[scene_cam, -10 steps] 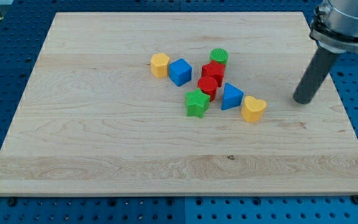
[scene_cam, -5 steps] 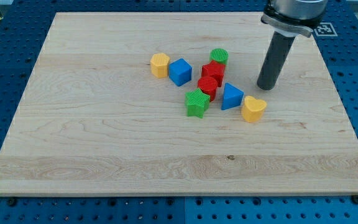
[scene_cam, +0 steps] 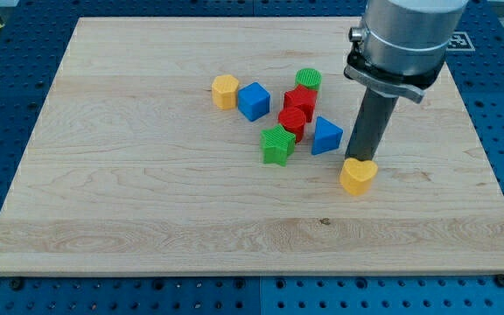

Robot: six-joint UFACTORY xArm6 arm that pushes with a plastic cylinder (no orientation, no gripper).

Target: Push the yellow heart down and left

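Note:
The yellow heart (scene_cam: 357, 176) lies on the wooden board (scene_cam: 147, 201), right of centre. My tip (scene_cam: 360, 158) stands right at the heart's upper edge, touching or nearly touching it, just right of the blue triangle (scene_cam: 325, 136). The rod rises from there toward the view's top right.
To the heart's upper left lies a cluster: a green star (scene_cam: 276, 145), two red blocks (scene_cam: 292, 121) (scene_cam: 300, 101), a green cylinder (scene_cam: 308, 80), a blue cube (scene_cam: 254, 101) and a yellow hexagonal block (scene_cam: 225, 91). The board's right edge (scene_cam: 488, 175) lies to the heart's right.
My tip has moved from the right side of the board leftward and then down the view to the heart's upper edge. The heart has shifted down by a small amount.

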